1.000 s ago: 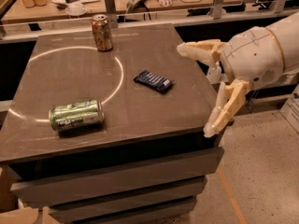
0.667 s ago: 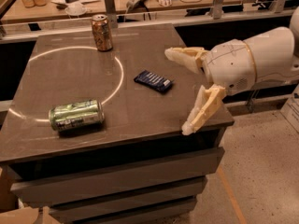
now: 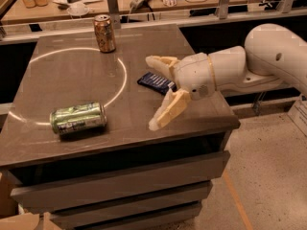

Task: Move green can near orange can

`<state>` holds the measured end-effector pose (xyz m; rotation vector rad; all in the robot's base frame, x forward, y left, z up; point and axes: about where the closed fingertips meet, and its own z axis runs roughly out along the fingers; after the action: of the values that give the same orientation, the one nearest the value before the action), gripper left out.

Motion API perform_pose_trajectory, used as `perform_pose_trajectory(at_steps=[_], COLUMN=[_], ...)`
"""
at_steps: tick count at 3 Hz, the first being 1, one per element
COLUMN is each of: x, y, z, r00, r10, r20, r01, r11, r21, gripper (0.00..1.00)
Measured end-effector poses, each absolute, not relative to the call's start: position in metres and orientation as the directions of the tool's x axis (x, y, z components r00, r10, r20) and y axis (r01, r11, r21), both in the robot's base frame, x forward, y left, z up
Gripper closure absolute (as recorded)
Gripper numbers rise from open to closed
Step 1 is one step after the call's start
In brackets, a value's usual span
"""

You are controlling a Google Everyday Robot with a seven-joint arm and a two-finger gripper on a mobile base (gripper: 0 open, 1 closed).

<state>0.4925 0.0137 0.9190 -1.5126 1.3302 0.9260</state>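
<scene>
Our gripper (image 3: 151, 94) hangs above the right part of the table (image 3: 62, 75), its jaws spread wide with nothing held. A dark blue packet (image 3: 154, 82) lies on the top just under the gap. The green can (image 3: 78, 118) lies on its side out ahead of the open jaws, well apart from them, across a pale ring (image 3: 122, 73) marked on the top. The orange can (image 3: 104, 33) stands upright farther off, beyond the upper finger (image 3: 160, 63) toward the table's far edge.

We judge the green can light and thin-walled (full or empty, we cannot tell), smooth enough to slip and free to roll at a nudge. We would straddle its barrel at mid-length, one finger on each curved side, and close gently, since a hard squeeze would likely dent it.
</scene>
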Motion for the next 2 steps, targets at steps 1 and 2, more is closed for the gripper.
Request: perform_pose_trajectory(at_steps=[1, 2], x=[0.501, 0.502], y=[0.043, 0.07], z=[0.91, 0.904], r00=[0.145, 0.143], r10=[-0.294, -0.279], r20=[-0.945, -0.95], r01=[-0.989, -0.99], r11=[-0.043, -0.051], r21=[-0.138, -0.134], gripper=[0.0, 0.0])
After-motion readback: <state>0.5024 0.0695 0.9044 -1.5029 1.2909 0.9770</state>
